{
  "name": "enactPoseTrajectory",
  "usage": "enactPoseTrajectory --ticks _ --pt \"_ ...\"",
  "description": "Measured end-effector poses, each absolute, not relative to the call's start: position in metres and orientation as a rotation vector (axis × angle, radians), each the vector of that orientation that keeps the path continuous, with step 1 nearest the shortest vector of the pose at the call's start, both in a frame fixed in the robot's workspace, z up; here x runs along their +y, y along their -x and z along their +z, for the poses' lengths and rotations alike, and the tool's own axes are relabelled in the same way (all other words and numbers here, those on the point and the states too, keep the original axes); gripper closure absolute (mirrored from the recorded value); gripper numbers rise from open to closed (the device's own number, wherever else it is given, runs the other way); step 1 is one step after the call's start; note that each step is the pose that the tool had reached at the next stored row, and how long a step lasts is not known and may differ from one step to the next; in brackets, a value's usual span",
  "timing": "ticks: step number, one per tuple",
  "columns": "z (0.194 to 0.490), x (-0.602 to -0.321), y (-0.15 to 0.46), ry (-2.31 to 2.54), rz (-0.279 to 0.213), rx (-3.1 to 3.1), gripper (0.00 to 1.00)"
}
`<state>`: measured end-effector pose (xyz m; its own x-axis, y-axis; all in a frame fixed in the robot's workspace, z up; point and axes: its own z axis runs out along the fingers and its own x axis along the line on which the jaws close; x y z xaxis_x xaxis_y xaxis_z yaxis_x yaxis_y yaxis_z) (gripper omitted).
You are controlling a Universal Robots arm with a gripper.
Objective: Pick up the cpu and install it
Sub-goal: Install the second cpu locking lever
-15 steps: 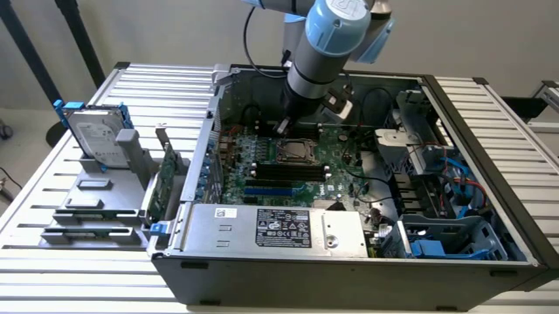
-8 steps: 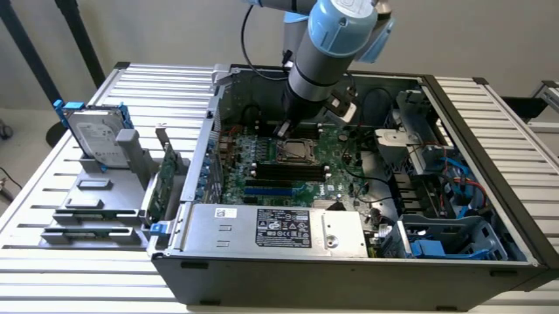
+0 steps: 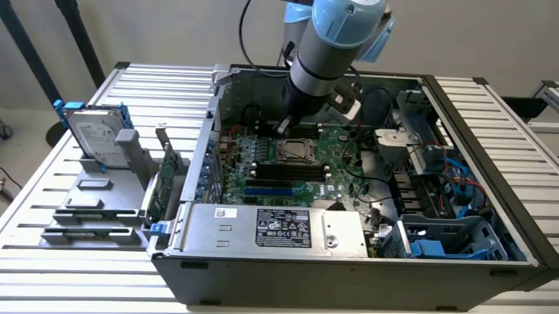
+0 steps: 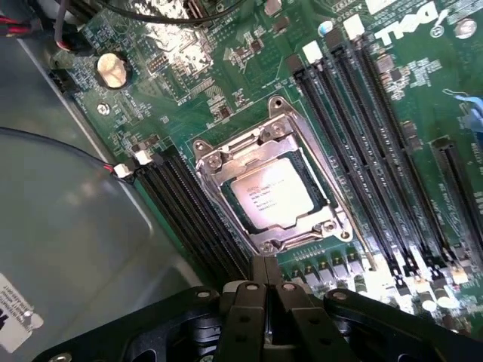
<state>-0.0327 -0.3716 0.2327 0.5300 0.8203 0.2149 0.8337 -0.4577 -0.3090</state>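
The cpu [image 4: 270,194], a small square chip with a dull silver top, lies flat inside the metal socket frame [image 4: 219,162] on the green motherboard [image 3: 336,186]. From the exterior view, the cpu [image 3: 295,150] sits in the middle of the open computer case [image 3: 489,261]. My gripper [image 4: 264,277] hovers just beside the socket's edge, its two black fingers pressed together with nothing between them. In the exterior view the gripper [image 3: 286,127] hangs at a slant from the blue and grey arm, just behind the socket.
Black memory slots [image 4: 355,151] flank the socket on both sides, and a coin battery [image 4: 113,69] sits nearby. A grey power supply box with a black label [image 3: 279,229] fills the case front. A hard drive with blue rails [image 3: 96,134] stands on a grey holder at the exterior view's left.
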Motion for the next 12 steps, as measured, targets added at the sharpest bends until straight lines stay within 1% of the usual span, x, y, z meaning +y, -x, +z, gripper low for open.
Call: enactPoseTrajectory --ticks 8,12 --pt "0.241 -0.395 0.033 2.4 -0.019 -1.329 0.89" --pt "0.241 -0.404 0.033 2.407 -0.017 -1.312 0.89"
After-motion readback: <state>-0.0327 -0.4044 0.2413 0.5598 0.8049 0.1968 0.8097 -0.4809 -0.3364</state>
